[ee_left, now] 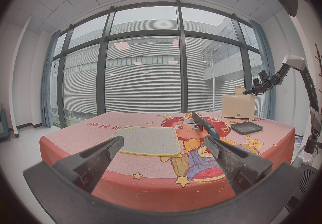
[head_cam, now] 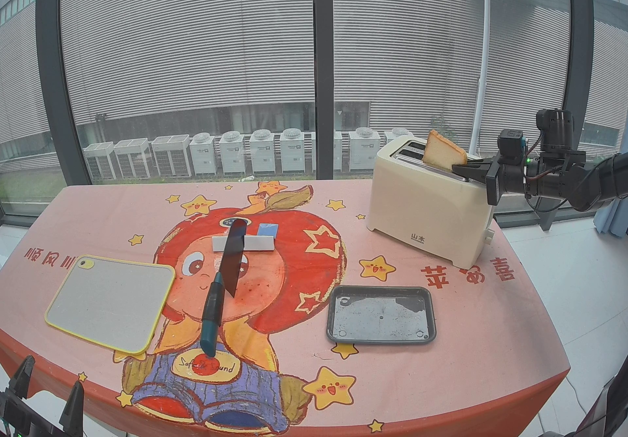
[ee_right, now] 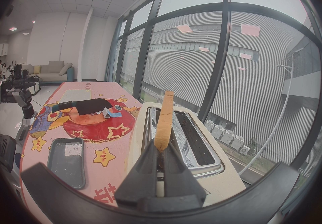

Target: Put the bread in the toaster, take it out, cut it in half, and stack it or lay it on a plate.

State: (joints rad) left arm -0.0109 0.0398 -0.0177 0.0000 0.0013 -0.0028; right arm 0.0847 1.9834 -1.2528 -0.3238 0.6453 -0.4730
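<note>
Your right gripper is pressed together on the near edge of the bread slice, which stands edge-up and slightly tilted over the open slot of the toaster, just below the fingertips. You're at the toaster step. I'd judge it as lowering the slice in, though a lift-out can't be ruled out. Either way, keep the slice in line with the slot and travel straight. Your arm reaches in level from the toaster's outer side, with the wrist horizontal. Well away from that hand lie the grey tray, the knife and the cutting board. Your left gripper hangs spread wide off the table's front edge.
</note>
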